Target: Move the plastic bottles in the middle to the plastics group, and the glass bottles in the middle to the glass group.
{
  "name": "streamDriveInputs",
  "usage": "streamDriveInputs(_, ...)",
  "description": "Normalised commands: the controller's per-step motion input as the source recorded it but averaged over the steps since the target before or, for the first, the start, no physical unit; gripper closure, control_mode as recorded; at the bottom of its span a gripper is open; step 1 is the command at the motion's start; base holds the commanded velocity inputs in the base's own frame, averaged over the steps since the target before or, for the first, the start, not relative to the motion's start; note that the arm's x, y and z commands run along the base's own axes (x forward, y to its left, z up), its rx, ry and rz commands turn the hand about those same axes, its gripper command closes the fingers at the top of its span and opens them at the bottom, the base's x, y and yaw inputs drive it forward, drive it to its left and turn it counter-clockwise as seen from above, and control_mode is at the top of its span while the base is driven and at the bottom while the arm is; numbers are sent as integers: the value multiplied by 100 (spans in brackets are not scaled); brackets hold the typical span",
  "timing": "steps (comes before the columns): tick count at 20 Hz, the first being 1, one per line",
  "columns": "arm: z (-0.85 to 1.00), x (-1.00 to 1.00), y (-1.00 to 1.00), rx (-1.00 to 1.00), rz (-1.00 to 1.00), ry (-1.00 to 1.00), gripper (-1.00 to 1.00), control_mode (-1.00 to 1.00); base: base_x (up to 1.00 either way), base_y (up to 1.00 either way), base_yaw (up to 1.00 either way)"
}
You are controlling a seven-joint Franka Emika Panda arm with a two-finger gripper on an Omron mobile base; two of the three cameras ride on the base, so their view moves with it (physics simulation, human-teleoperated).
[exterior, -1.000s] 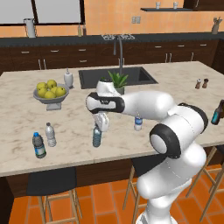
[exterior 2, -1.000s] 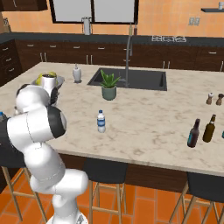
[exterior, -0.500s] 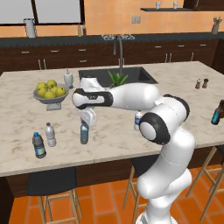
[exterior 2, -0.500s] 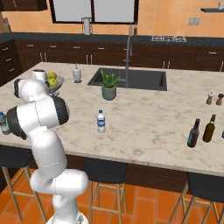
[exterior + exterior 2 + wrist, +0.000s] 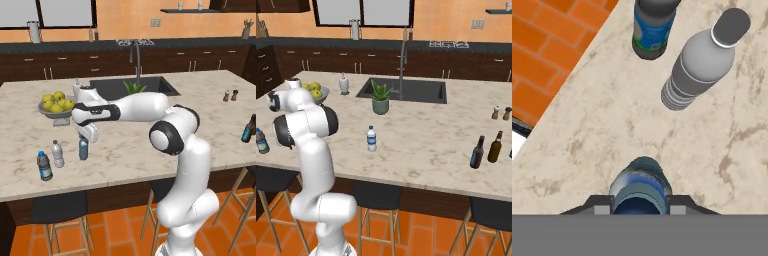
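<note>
Left base view: the gripper has swung further left, clamped on the blue-tinted bottle, now beside the clear pale bottle and dark green-labelled bottle. Right base view: the blue-capped bottle stands mid-counter. Hand view: blue-tinted bottle between the fingers.

A home kitchen: marble island with sink, dark cabinets, bar stools.

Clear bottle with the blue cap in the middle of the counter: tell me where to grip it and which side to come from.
Take the clear bottle around its upper body, just under the cap, probably coming straight down from above. It stands upright and alone on the counter, the potted plant well apart behind it, so both sides are free for fingers.
</note>
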Motion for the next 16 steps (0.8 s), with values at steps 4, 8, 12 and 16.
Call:
streamDriveInputs(4,0,27,45,0,8,0,100,-100,0,0,0)
streamDriveInputs(8,0,0,39,0,6,0,100,-100,0,0,0)
streamDriveInputs(12,-15,0,23,0,5,0,100,-100,0,0,0)
streamDriveInputs(16,-29,0,0,0,1,0,100,-100,0,0,0)
